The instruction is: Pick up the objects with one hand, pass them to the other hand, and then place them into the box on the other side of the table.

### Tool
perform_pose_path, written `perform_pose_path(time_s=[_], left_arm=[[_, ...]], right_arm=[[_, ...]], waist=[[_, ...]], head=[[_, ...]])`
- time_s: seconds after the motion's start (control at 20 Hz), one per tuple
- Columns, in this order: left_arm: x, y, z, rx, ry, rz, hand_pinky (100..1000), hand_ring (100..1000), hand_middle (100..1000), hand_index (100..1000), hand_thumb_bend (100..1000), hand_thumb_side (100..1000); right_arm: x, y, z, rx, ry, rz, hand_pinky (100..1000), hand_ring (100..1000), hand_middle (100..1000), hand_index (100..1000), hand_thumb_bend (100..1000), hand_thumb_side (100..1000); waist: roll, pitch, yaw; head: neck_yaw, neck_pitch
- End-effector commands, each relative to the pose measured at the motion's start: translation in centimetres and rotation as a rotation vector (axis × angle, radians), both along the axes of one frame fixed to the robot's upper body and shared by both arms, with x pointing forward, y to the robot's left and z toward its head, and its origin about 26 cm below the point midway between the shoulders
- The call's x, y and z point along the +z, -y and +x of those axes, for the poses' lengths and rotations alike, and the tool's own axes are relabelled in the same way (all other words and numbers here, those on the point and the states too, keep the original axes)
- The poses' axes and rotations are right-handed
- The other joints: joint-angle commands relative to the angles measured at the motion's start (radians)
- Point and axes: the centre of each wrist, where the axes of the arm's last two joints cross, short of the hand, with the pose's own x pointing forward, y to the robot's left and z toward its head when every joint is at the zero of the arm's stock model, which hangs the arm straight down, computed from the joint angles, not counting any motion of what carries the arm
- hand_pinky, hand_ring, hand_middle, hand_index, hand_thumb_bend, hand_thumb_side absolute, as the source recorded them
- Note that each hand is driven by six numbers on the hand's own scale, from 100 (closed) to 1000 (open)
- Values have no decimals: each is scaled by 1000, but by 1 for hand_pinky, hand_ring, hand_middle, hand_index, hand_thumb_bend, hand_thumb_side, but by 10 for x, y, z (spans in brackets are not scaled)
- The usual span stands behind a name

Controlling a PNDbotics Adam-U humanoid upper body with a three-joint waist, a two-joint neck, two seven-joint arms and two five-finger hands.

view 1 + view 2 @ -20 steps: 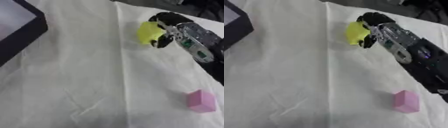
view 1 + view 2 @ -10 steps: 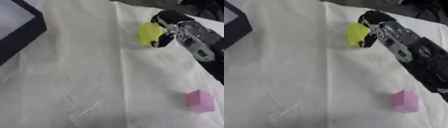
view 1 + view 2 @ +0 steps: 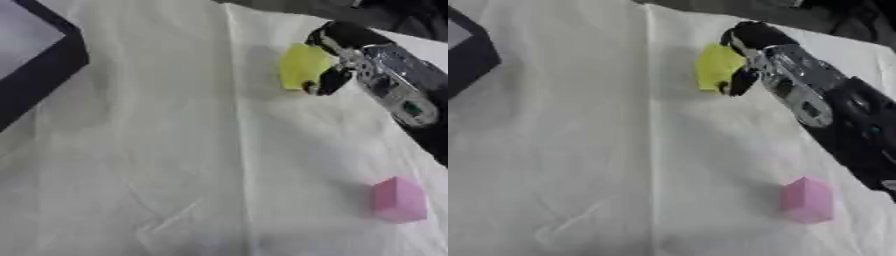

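A yellow-green object (image 3: 302, 66) is held above the white cloth at the upper right, with my right hand (image 3: 346, 55) curled round it from the right side. The black and silver forearm runs down toward the right edge. A pink block (image 3: 398, 199) lies on the cloth at the lower right, apart from the hand. The dark box (image 3: 48, 65) with a pale inside shows at the upper left corner. My left hand appears in neither view.
A white wrinkled cloth (image 3: 175, 165) covers the table. Dark shapes lie beyond the table's far edge at the top right.
My right hand with the yellow-green object has shifted slightly up and to the right. The pink block stays where it was.
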Motion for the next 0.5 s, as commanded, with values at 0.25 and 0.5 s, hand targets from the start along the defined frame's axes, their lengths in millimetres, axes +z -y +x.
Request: perform_pose_path(time_s=[0.25,0.5], left_arm=[[3,-7,-5,23,6,3,906,635,730,687,741,296],[-1,-10,-6,34,-11,-6,907,636,730,687,740,297]], right_arm=[[9,-18,-18,78,77,4,876,727,477,516,354,100],[2,-22,-21,138,113,34,871,746,471,507,350,100]], waist=[[31,-59,-47],[52,-91,-81]], head=[[42,24],[77,36]])
